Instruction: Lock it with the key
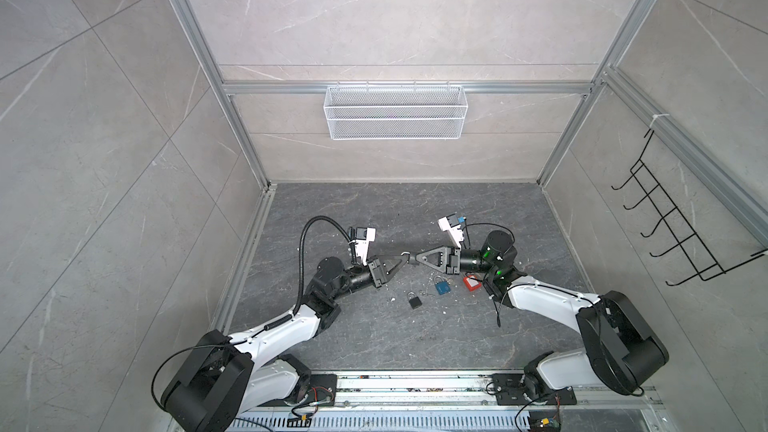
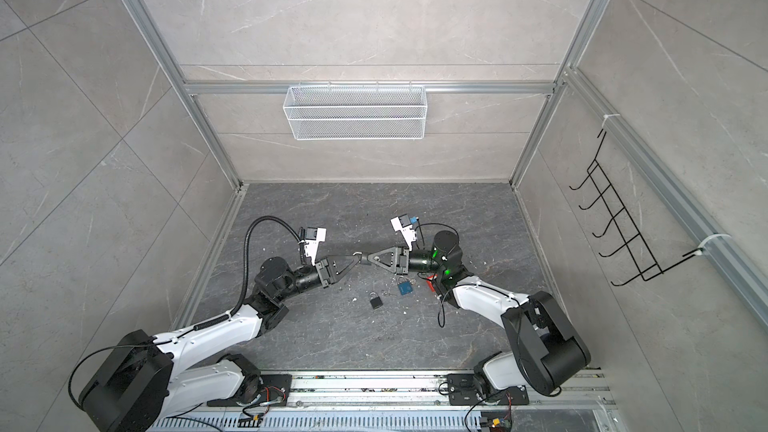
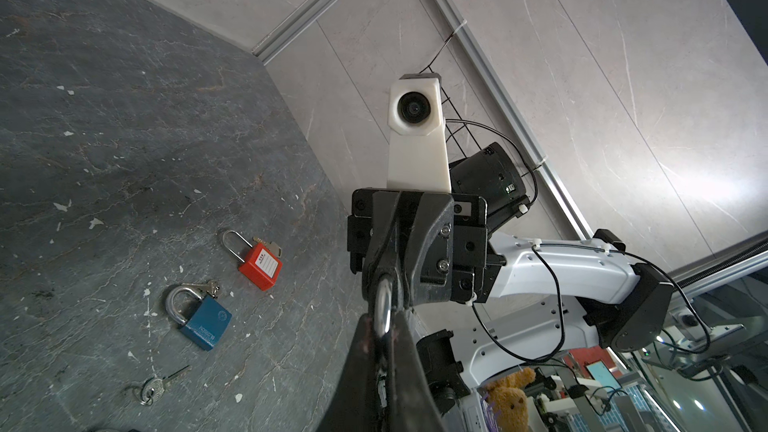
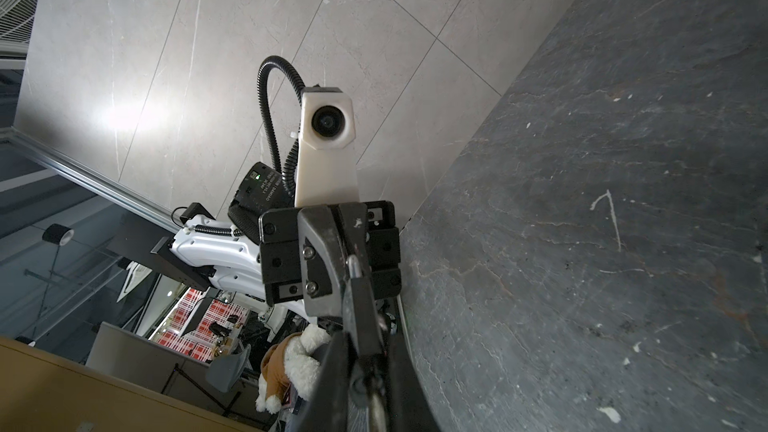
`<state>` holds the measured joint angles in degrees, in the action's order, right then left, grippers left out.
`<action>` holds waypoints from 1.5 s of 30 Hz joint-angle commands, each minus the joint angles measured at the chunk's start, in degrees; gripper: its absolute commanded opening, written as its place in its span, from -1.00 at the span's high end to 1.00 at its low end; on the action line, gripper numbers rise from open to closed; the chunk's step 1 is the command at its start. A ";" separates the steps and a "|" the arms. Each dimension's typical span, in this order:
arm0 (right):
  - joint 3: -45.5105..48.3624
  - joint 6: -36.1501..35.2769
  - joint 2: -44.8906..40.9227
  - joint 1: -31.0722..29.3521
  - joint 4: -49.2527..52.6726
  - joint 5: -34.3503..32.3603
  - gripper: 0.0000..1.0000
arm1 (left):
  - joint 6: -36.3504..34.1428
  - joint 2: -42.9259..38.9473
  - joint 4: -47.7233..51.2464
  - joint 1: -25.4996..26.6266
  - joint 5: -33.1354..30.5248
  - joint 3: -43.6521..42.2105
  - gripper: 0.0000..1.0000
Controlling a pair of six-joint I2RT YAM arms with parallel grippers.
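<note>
A dark padlock with a silver shackle hangs in the air between my two grippers, above the middle of the floor. My left gripper is shut on the shackle. My right gripper faces it tip to tip, with its fingers closed on the padlock's body. A metal piece that looks like the key lies deeper between the right fingers, mostly hidden. In both top views the padlock is almost wholly covered by the fingertips.
A black padlock, a blue padlock and a red padlock lie on the dark floor under the arms. Loose keys on a ring lie beside them. A white wire basket hangs on the back wall and a black hook rack on the right wall.
</note>
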<state>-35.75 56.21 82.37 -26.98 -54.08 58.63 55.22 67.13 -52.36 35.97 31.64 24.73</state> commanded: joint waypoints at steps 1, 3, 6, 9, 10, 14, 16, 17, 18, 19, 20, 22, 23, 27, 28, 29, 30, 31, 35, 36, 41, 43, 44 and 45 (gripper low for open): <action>0.94 2.70 1.12 -0.22 -4.04 0.57 1.00 | -0.89 0.25 -4.11 -0.09 0.05 0.93 1.00; 0.86 3.09 1.14 -0.26 -4.38 0.47 1.00 | -1.59 0.11 -2.56 -0.19 0.48 1.34 1.00; 0.86 2.53 0.83 -0.25 -2.69 0.18 1.00 | -3.39 -0.74 0.09 -0.18 1.40 1.96 0.17; 0.61 0.88 0.09 -0.30 0.58 0.00 1.00 | -4.67 -1.98 1.72 -0.20 1.49 2.29 -0.07; 0.59 0.38 -0.16 -0.30 1.49 0.02 1.00 | -4.95 -2.14 2.23 -0.21 1.73 2.50 -0.06; 0.39 -0.24 -0.43 -0.22 2.76 0.14 1.00 | -4.94 -1.15 1.46 -0.27 3.55 3.38 -0.04; 0.40 -0.22 -0.45 -0.20 2.76 0.24 1.00 | -4.32 0.00 0.45 -0.26 4.58 3.81 -0.01; 0.33 -0.08 -0.45 -0.23 2.76 0.24 1.00 | -3.87 0.54 -0.33 -0.20 4.95 4.01 0.03; 0.24 -0.13 -0.52 -0.22 2.80 0.26 1.00 | -3.48 1.38 -1.24 -0.22 5.52 4.09 0.08; 0.24 -0.05 -0.52 -0.26 2.84 0.37 1.00 | -2.99 2.19 -2.12 -0.18 6.11 4.25 0.12; 0.16 0.02 -0.54 -0.22 2.89 0.48 1.00 | -2.41 2.90 -2.83 -0.23 6.54 4.43 0.16; 0.00 -0.13 -0.71 -0.20 3.09 0.47 1.00 | -1.51 4.38 -4.57 -0.19 7.45 4.78 0.24; -0.03 -0.26 -0.78 -0.26 3.26 0.43 1.00 | -1.19 4.94 -5.17 -0.19 7.88 5.00 0.26; -0.42 -0.90 -0.92 -0.26 4.31 0.37 1.00 | 0.03 6.31 -6.96 -0.23 8.87 5.40 0.34; -0.48 -1.05 -0.98 -0.27 4.63 0.39 1.00 | 0.07 6.36 -6.97 -0.19 9.12 5.46 0.36; -0.58 -1.26 -1.05 -0.26 4.90 0.27 1.00 | 0.10 6.36 -6.75 -0.20 9.23 5.50 0.37; -0.69 -1.57 -1.06 -0.26 5.31 0.20 1.00 | 0.11 6.37 -6.63 -0.15 9.36 5.50 0.38; -0.81 -1.79 -1.04 -0.23 5.65 0.24 1.00 | 0.07 6.27 -6.45 -0.20 9.33 5.55 0.40; -1.23 -2.06 -1.03 -0.26 5.88 -0.06 1.00 | 0.06 6.40 -6.15 -0.19 9.97 5.68 0.42; -1.24 -2.15 -1.08 -0.26 6.05 -0.21 1.00 | 0.10 6.56 -6.18 -0.18 10.18 5.80 0.44; -1.83 -2.50 -1.00 -0.23 6.54 -0.52 1.00 | 0.58 7.09 -7.02 -0.19 10.70 5.93 0.51; -2.00 -2.58 -1.07 -0.26 6.82 -0.67 1.00 | 0.76 7.32 -7.20 -0.19 10.87 6.03 0.56; -2.15 -2.59 -1.08 -0.26 6.97 -0.57 1.00 | 0.79 7.47 -7.21 -0.15 11.02 6.08 0.59; -2.13 -2.59 -1.07 -0.22 6.98 -0.61 1.00 | 0.77 7.57 -7.29 -0.19 11.12 6.11 0.65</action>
<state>-36.05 55.24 82.21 -26.98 -48.03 58.76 55.99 74.91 -54.04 35.42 39.22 28.10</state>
